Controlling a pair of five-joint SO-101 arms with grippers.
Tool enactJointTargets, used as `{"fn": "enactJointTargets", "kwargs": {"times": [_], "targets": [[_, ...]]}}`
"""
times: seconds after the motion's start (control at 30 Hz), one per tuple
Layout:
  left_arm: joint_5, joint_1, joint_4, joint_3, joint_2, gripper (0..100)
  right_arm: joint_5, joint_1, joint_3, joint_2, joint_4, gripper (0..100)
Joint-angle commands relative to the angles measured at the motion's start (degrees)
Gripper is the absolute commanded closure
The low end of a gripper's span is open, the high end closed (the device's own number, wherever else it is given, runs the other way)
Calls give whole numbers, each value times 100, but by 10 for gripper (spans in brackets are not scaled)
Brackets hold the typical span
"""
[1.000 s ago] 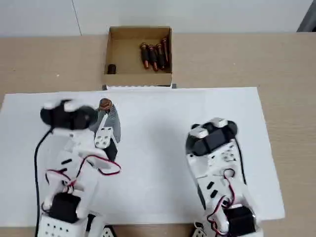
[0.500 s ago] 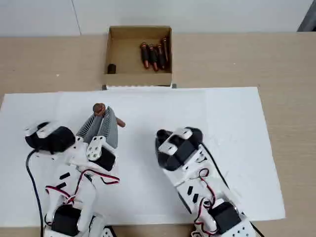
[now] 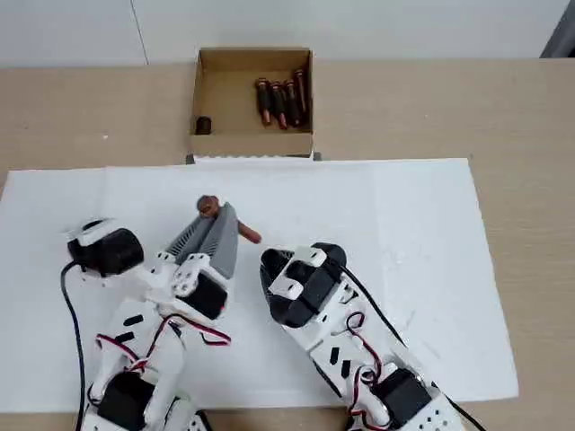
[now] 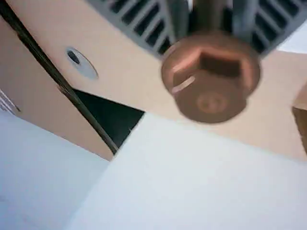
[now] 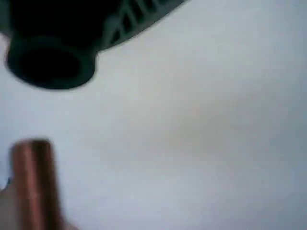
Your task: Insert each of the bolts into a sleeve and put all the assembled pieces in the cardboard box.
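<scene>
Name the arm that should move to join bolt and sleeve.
Probably right: the right gripper holds the sleeve near the tip of the bolt, which the left gripper holds out toward it.

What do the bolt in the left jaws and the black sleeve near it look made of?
The bolt looks like metal, probably copper-plated: a reddish-brown hex head with a dull sheen. The sleeve looks like black plastic or rubber: matte, with no glint, but too blurred to be sure.
</scene>
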Motion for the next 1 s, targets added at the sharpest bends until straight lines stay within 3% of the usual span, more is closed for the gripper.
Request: {"fn": "enactJointTargets", "kwargs": {"times": [0.0, 0.23, 0.5, 0.97], "targets": [[9, 149, -176, -57, -105, 993, 281, -48, -35, -57, -198, 995], [-193, 158, -167, -92, -105, 993, 642, 321, -26, -57, -224, 995], [-193, 589, -158, -92, -88, 993, 651, 295, -114, -57, -233, 995], [-571, 607, -176, 119, -88, 993, 905, 295, -308, -57, -224, 995]]}}
